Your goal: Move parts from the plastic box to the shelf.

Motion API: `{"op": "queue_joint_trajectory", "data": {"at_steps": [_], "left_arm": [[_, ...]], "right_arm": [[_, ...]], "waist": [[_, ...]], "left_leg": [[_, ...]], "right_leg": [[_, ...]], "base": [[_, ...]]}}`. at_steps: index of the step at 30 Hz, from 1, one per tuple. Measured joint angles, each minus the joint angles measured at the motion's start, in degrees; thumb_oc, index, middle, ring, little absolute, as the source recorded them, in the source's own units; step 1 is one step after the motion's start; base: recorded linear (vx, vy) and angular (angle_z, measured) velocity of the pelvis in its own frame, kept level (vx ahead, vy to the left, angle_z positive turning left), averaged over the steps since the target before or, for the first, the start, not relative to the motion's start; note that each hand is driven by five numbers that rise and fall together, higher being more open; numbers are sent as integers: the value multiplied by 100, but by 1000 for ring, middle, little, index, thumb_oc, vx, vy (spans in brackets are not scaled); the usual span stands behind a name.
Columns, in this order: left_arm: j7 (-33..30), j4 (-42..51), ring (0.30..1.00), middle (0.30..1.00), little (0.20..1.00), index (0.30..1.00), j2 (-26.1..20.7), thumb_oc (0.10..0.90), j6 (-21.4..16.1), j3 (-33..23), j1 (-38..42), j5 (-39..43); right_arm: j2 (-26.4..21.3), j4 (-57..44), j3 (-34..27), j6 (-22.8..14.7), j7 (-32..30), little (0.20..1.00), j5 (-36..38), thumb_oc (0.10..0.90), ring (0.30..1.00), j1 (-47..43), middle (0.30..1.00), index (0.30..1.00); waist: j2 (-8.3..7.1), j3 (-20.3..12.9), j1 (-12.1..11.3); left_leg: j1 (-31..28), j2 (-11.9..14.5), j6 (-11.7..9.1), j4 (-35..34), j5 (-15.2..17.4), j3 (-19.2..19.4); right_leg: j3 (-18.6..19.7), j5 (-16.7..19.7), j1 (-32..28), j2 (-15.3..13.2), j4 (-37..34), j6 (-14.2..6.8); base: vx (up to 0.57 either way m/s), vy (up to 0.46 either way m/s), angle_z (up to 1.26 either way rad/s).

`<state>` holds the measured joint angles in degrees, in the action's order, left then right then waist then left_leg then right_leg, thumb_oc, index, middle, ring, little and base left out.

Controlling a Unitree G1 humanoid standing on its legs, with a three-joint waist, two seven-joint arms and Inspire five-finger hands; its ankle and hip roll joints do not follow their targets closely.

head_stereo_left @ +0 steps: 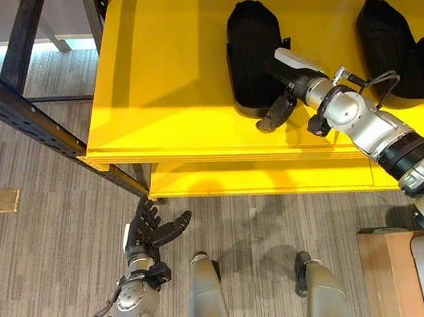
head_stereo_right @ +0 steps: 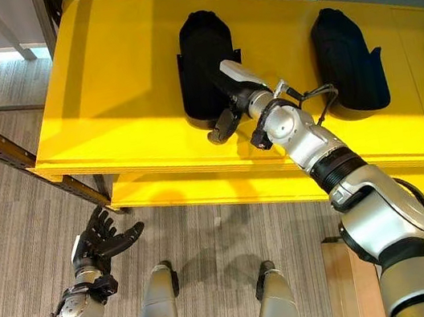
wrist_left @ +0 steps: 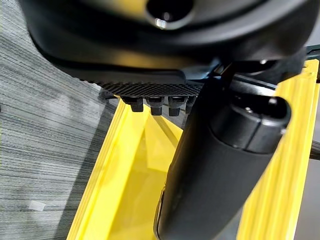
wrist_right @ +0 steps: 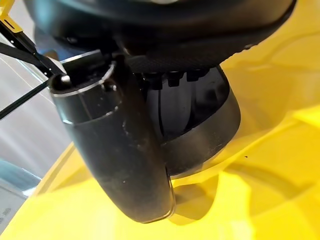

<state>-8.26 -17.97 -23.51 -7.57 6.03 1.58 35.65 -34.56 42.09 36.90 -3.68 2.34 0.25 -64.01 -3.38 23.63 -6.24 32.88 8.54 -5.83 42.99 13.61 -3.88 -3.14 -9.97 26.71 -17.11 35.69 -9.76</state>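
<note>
Nearest the robot, the left hand [head_stereo_left: 149, 232] hangs low over the grey striped floor [head_stereo_left: 42, 260], fingers spread and relaxed, holding nothing; it sits just in front of the lower yellow shelf [head_stereo_left: 225, 187] edge, and its wrist view shows that yellow edge running past the fingers. A small tan square [head_stereo_left: 6, 200] lies on the floor well to the left of it. At the lower right, a wooden board [head_stereo_left: 386, 276] stands beside the right arm. Above and farther out, the upper yellow shelf [head_stereo_left: 150, 79] carries at least three black parts, carried on a dark metal frame [head_stereo_left: 13, 110] at its left. The right hand [head_stereo_right: 231, 97] reaches onto this shelf and rests on the near end of the left black part [head_stereo_right: 203, 54], which lies flat on the shelf board. In the right wrist view the fingers are spread open over that part and the thumb stands alongside it; whether they actually clamp it cannot be told. The second black part [head_stereo_right: 350, 70] lies flat farther to the right on the same shelf, well apart from the first and untouched by either hand.
</note>
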Motion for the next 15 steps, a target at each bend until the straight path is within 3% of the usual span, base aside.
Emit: {"op": "queue_joint_trajectory", "data": {"at_steps": [15], "left_arm": [[-5, 0, 1000, 1000, 1000, 1000, -1, 900, 0, 15, -9, 1]], "right_arm": [[151, 293, -182, 10, -167, 1000, 133, 900, 1000, 0, 1000, 1000]], "waist": [[3, 0, -5]], "left_leg": [[2, -3, -1, 6, -21, 5]], "right_leg": [[26, 0, 24, 0, 30, 0]], "base": [[0, 0, 0]]}}
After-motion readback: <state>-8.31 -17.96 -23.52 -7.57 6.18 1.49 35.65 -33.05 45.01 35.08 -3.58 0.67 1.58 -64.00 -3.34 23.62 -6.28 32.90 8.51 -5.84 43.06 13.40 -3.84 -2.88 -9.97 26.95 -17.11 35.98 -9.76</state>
